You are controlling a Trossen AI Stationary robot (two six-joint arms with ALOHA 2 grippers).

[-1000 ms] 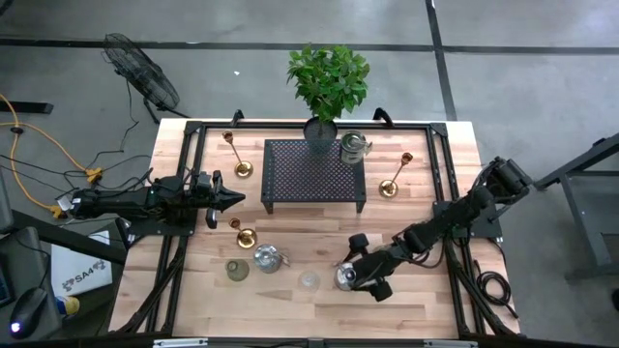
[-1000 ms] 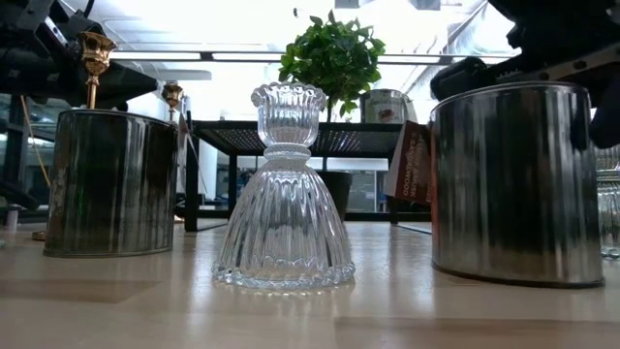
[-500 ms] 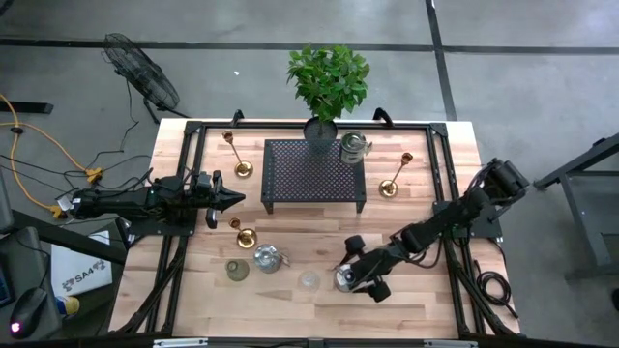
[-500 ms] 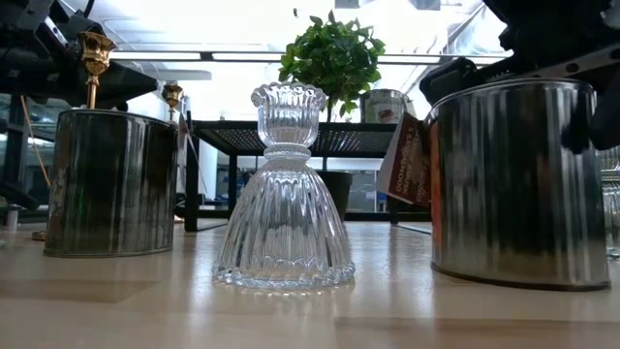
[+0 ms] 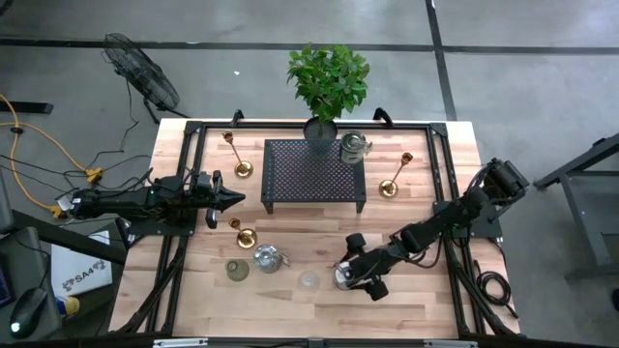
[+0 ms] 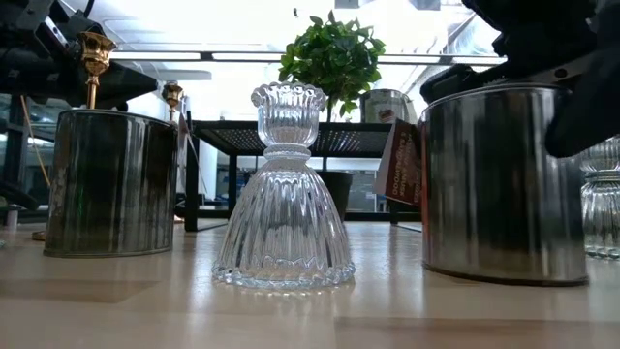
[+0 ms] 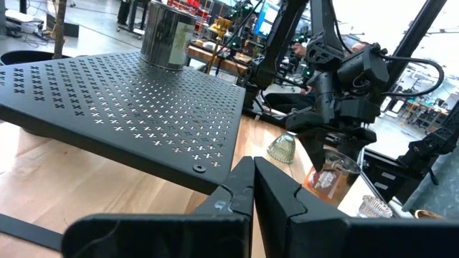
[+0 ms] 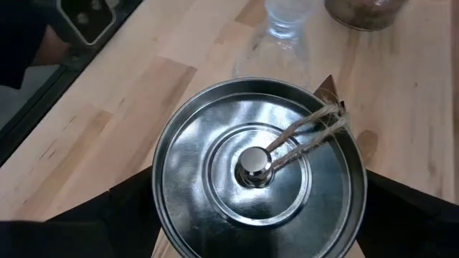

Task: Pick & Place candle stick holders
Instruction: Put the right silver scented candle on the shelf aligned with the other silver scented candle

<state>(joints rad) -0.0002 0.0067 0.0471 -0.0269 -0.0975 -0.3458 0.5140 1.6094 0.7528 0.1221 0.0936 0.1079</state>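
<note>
My right gripper [image 5: 351, 277] is shut on a squat shiny silver holder [image 8: 251, 143] near the table's front, right of the clear glass holder [image 6: 284, 194]. The silver holder has a knobbed lid with twine and a hanging tag [image 6: 401, 160]. My left gripper [image 5: 232, 200] is shut and empty, hovering at the table's left beside a brass stick holder [image 5: 242, 232]. Another silver holder [image 5: 266, 258] and a greenish one [image 5: 237, 270] stand on their bases at the front left. Two brass sticks [image 5: 237, 155] [image 5: 394, 179] flank the black stand, and a silver holder [image 5: 353, 147] stands on it. My right gripper holds the silver holder by its round side wall [image 8: 159, 193], pinched between the two fingers [image 8: 129, 215], one on each opposite side. The fingers come from above, slanting down from the table's right. The holder stays upright, its base [image 6: 504, 276] at the table top.
The black perforated stand [image 5: 314, 174] fills the table's far middle, with a potted plant [image 5: 327, 82] behind it. Another ribbed glass piece [image 6: 601, 208] stands right of the held holder. Black frame rails [image 5: 179, 242] run along both table sides.
My right gripper has gone a little toward the table's left edge, toward the clear glass holder. The silver holder has gone with it along the table, still upright.
</note>
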